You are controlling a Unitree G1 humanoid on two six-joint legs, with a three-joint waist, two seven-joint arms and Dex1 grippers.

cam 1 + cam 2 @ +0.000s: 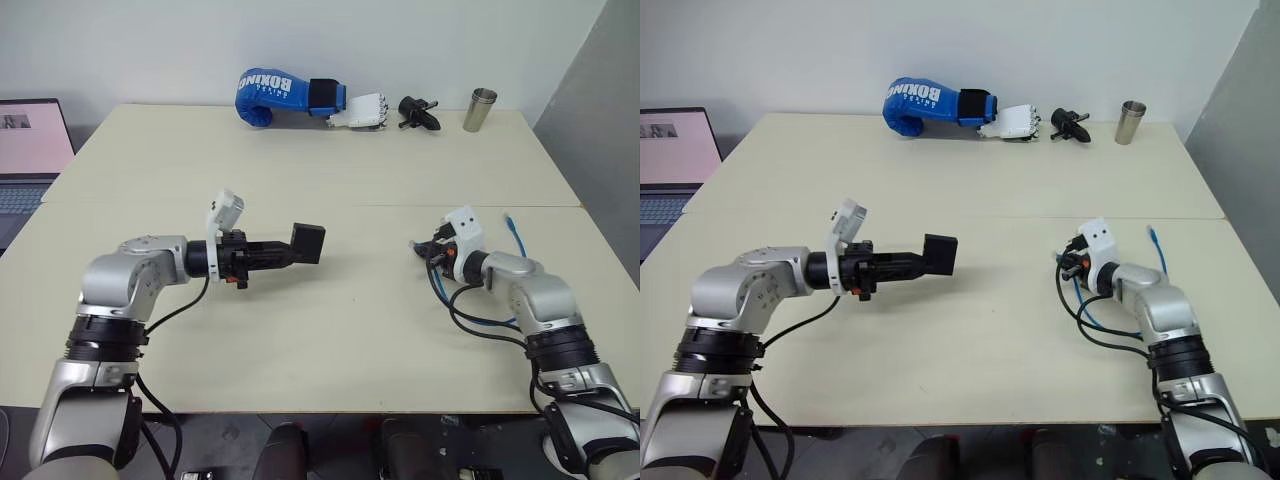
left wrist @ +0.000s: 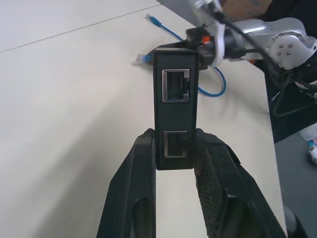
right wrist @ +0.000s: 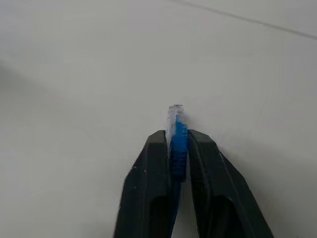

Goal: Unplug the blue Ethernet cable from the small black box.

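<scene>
— Any writing in the head views?
— "BOXING" on the blue boxing glove [image 1: 268,97] at the worktop's [image 1: 330,330] far edge. Beside the glove lie a white model hand [image 1: 362,111], a black clamp [image 1: 418,113] and a steel cup [image 1: 480,110]; a laptop [image 1: 30,150] sits left of the glove.
— And the box?
— The left gripper [image 1: 285,252] holds the small black box [image 1: 308,243] above the worktop, well nearer than the glove. The blue cable [image 1: 515,237] is held in the right gripper [image 1: 425,247], unplugged.
— Left wrist view?
— Fingers [image 2: 138,168] clamped on the box; both ports empty.
— Right wrist?
— Fingers [image 3: 153,163] pinched together on the cable's clear plug [image 3: 177,124].
</scene>
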